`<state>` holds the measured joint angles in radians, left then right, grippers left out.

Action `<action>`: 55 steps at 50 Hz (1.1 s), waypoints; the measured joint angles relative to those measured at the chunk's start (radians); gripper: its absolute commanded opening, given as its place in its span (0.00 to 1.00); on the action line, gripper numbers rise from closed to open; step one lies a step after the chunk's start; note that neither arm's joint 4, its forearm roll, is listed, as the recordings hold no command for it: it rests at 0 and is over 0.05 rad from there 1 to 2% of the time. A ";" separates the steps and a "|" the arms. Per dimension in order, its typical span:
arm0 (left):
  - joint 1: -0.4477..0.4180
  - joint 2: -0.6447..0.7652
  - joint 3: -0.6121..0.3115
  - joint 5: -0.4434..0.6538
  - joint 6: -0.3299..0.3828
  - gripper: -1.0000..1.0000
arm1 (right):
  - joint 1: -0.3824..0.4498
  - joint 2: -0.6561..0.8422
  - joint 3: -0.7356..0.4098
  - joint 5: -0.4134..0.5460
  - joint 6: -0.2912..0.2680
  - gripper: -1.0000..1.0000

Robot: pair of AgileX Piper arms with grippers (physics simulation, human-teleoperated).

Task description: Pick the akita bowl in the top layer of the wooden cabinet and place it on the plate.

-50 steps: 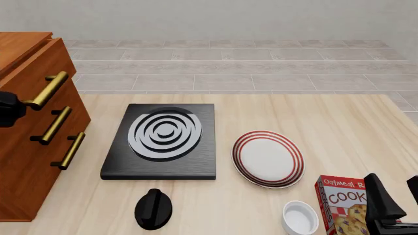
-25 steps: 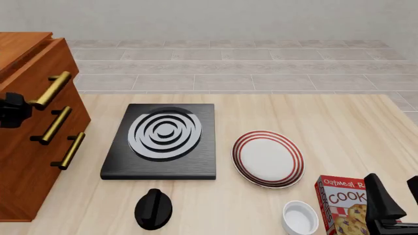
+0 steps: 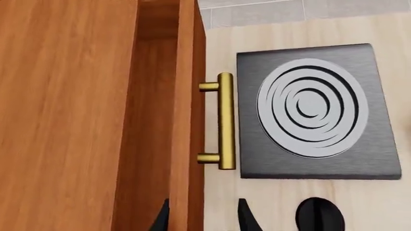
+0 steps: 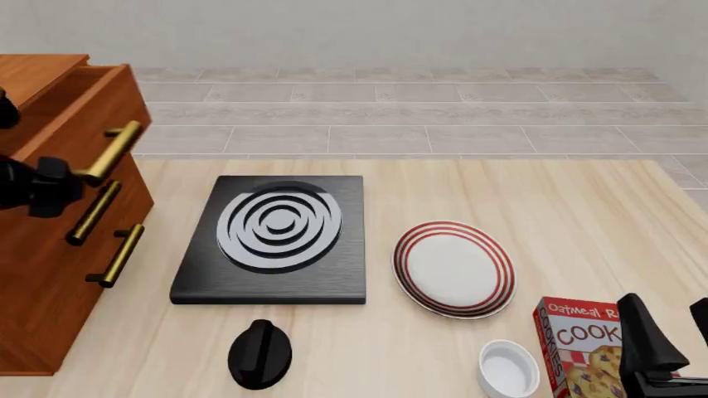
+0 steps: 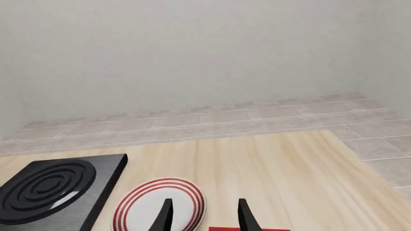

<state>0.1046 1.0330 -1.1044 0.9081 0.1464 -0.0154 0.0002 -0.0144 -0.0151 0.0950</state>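
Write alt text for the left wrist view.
The reddish-brown wooden top drawer of the cabinet stands pulled partly out, its brass bar handle facing a black square stove with white rings. The left gripper has its dark fingers either side of the drawer front.

Akita bowl unseen inside top layer (image 4: pixel 66 108); wooden cabinet (image 4: pixel 45 274) edge-cropped.

Pale wood desk (image 4: pixel 575 199) fills near scene. Grey tiled floor (image 4: pixel 399 108) beyond far edge. Plain off-white wall (image 4: pixel 366 33) behind. Even light.
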 measured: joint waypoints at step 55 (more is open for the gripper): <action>-0.227 0.021 -0.031 0.041 -0.083 1.00 | -0.001 0.000 -0.002 -0.003 0.006 1.00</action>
<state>-0.1220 1.0536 -1.1352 0.9489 0.0629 -0.0162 0.0002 -0.0167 -0.0179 0.1015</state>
